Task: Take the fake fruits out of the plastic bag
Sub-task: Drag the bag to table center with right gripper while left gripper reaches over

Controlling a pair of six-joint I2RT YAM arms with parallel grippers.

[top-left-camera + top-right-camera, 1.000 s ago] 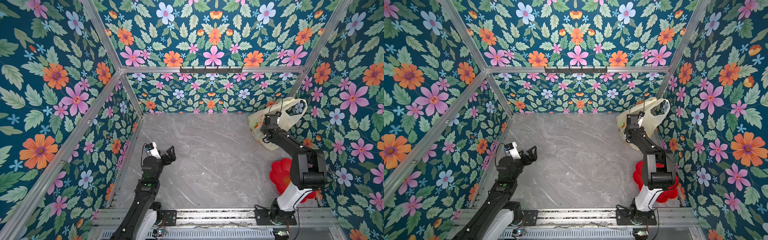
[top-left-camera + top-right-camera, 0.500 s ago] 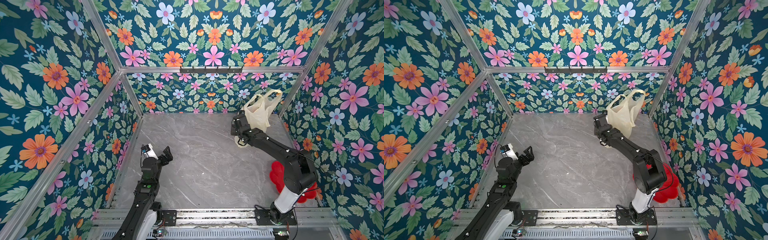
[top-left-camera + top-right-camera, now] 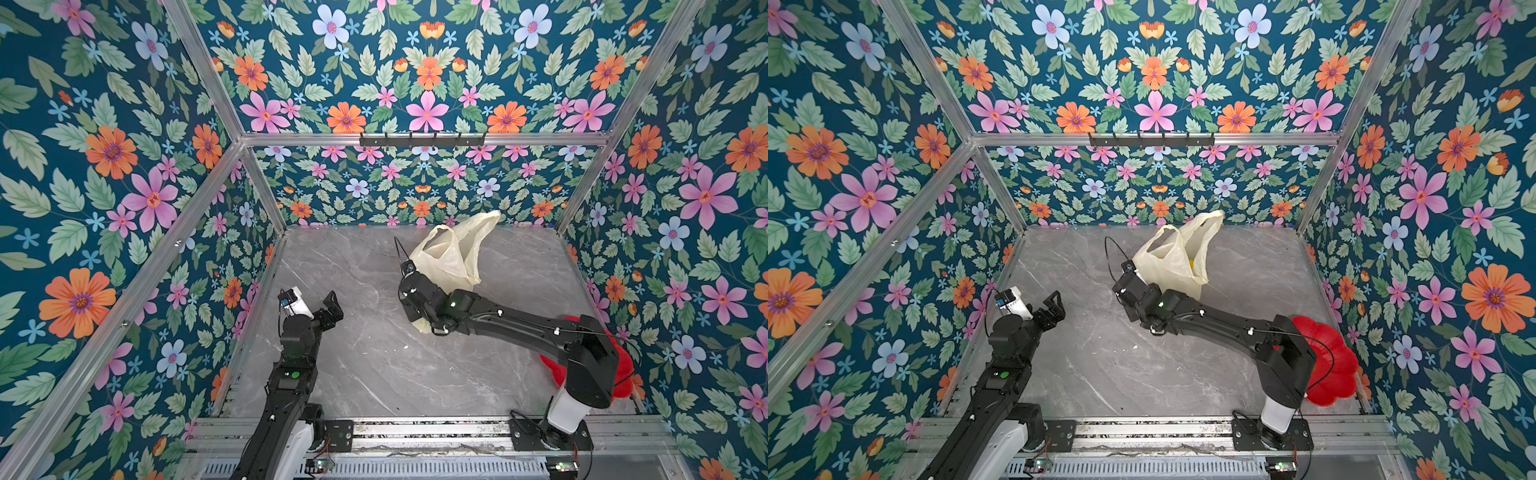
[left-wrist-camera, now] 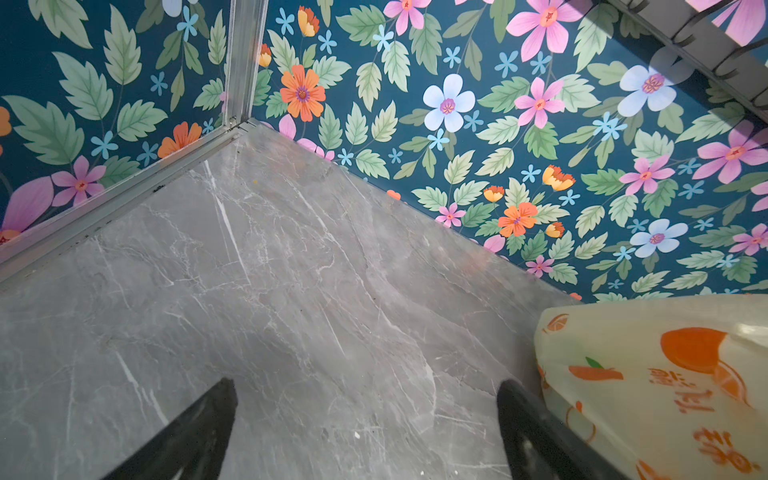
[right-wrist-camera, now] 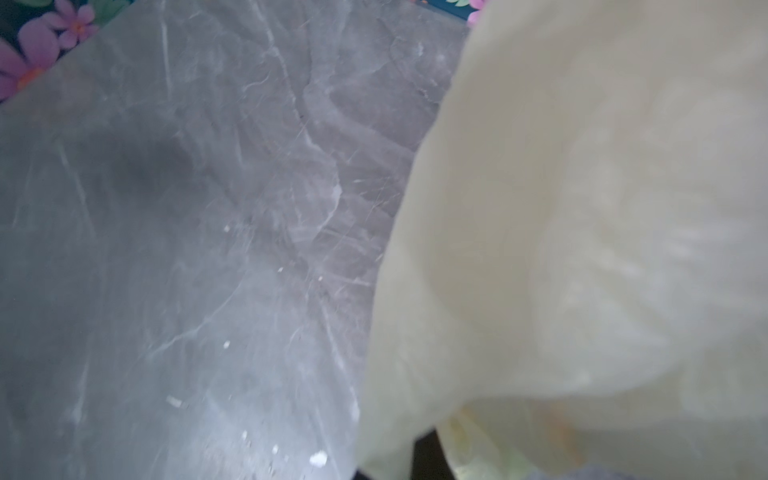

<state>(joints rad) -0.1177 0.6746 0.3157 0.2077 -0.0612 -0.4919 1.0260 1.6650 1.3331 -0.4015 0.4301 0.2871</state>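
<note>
The plastic bag, thin and pale yellow, stands crumpled near the middle back of the grey table, handles up, in both top views. My right gripper is shut on the bag's side. Bag film covers its jaws, and only a dark finger shows under the bag. The fake fruits are hidden inside the bag, except for a yellow spot showing through the film. My left gripper hangs open and empty over the table's left side. In the left wrist view the left gripper has the printed bag just beside one finger.
A red flower-shaped dish lies at the front right, partly under the right arm's base link. Floral walls close in the table on three sides. A black hook rail runs along the back wall.
The right arm has swung left from the far right corner, pulling the bag along to the middle of the table. The left gripper has barely shifted.
</note>
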